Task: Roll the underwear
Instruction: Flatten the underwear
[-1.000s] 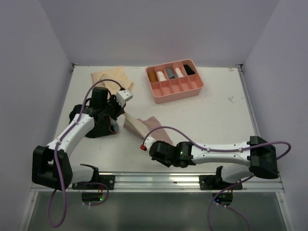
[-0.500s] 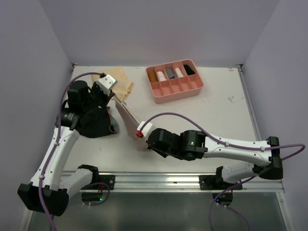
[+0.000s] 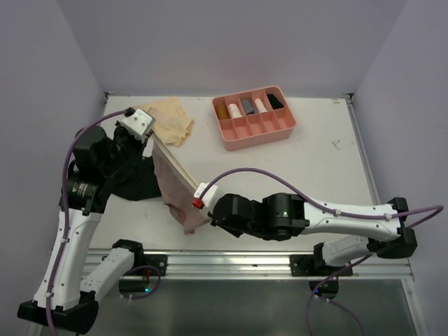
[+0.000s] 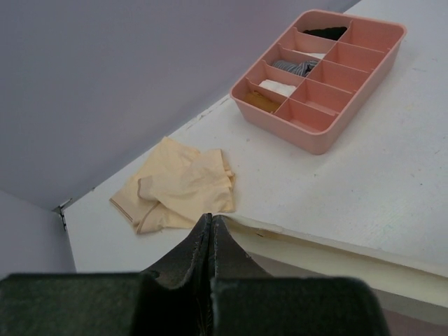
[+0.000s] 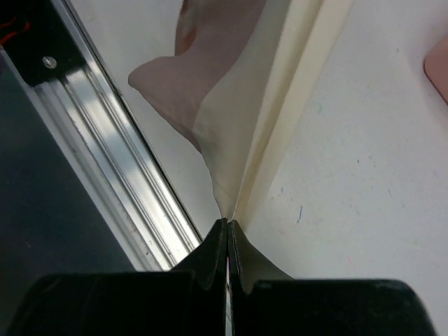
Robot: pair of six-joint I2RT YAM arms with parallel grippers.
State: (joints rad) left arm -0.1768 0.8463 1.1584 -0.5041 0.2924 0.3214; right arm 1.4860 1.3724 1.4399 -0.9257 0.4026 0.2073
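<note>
Both hands are pinched shut on the dusty pink underwear (image 3: 173, 192), one at each end. The left hand (image 4: 211, 231) holds a corner high over the left side of the bench (image 3: 315, 168), and the right hand (image 5: 227, 234) grips the opposite corner, also raised, close to the near edge. The garment's cream edge runs taut between them while the pink body sags beneath; I cannot tell whether its lowest fold touches the bench. Stretched like this the cloth hangs straight, probably so it can be laid flat for rolling. The black underwear (image 3: 136, 180) lies bunched near the left edge and the pale tan underwear (image 3: 170, 119) near the far left corner, both unrolled. The pink tray (image 3: 262, 138) at the far edge holds small rolled items.
</note>
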